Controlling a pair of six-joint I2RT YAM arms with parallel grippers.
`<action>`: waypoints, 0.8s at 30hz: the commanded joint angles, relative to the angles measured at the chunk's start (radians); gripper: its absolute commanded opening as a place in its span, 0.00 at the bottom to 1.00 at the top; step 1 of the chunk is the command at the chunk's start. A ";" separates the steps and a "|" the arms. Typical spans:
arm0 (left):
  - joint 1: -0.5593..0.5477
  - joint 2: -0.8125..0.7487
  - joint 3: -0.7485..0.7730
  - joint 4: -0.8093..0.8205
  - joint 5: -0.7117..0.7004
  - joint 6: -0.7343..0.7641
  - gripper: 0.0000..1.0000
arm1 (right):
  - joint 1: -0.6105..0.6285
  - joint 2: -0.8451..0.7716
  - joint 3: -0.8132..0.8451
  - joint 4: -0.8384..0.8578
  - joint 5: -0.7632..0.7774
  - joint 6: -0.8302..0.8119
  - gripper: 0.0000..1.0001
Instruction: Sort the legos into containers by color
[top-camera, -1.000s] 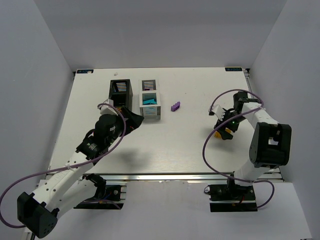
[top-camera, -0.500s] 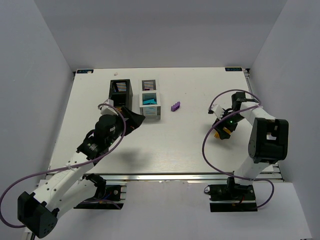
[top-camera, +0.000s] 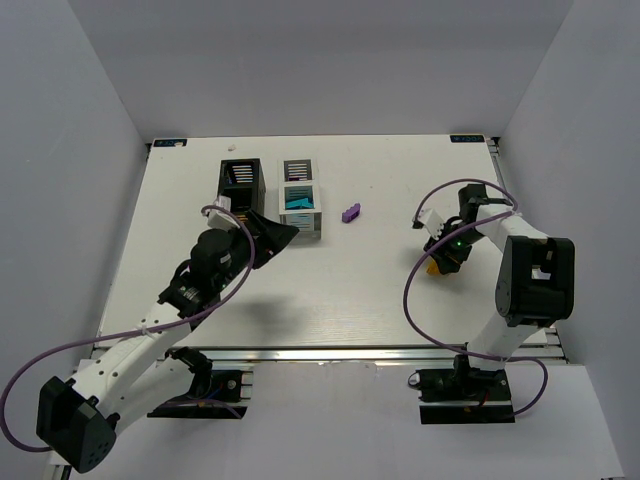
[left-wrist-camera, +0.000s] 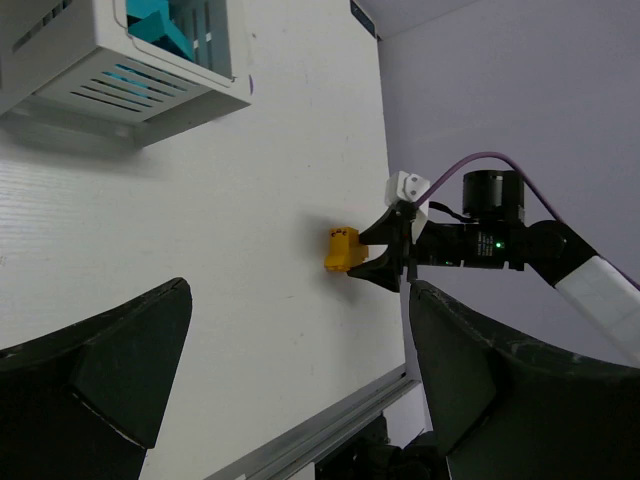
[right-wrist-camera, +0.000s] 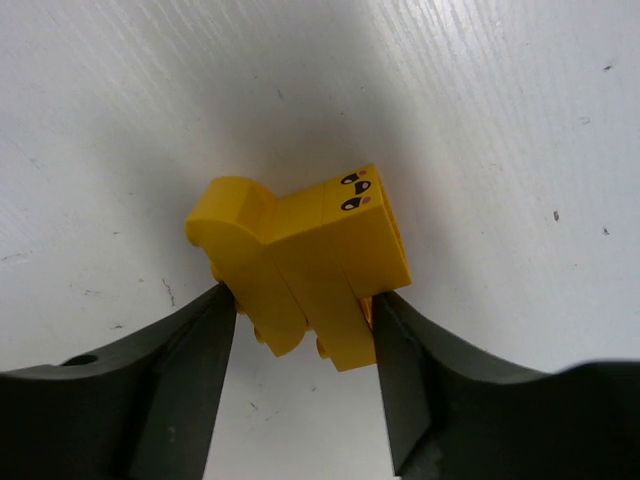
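A yellow lego (right-wrist-camera: 300, 265) lies on the table at the right, also seen from above (top-camera: 437, 267) and in the left wrist view (left-wrist-camera: 342, 249). My right gripper (right-wrist-camera: 300, 298) is down over it, both fingers pressed against its sides. A purple lego (top-camera: 350, 212) lies loose to the right of the white container (top-camera: 301, 227), which holds teal legos (top-camera: 297, 201). The black container (top-camera: 240, 172) stands just left of it. My left gripper (top-camera: 275, 232) hovers open in front of the containers with nothing between its fingers (left-wrist-camera: 100, 370).
The white container's slatted wall (left-wrist-camera: 130, 90) fills the top left of the left wrist view. The table's near metal rail (top-camera: 330, 353) runs along the front. Grey walls close in both sides. A purple cable (top-camera: 415, 290) loops off the right arm.
The right gripper's fingers have closed in from wide open onto the yellow lego. The left gripper has drifted slightly right, staying open.
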 joint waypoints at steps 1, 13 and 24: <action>0.001 0.001 -0.007 0.066 0.046 -0.014 0.98 | 0.009 0.000 -0.017 0.000 0.003 -0.014 0.56; 0.001 0.046 -0.039 0.186 0.136 -0.076 0.98 | 0.009 -0.067 0.031 -0.107 -0.203 -0.089 0.35; -0.007 0.223 -0.006 0.339 0.307 -0.148 0.98 | 0.121 -0.244 0.103 -0.298 -0.468 -0.322 0.33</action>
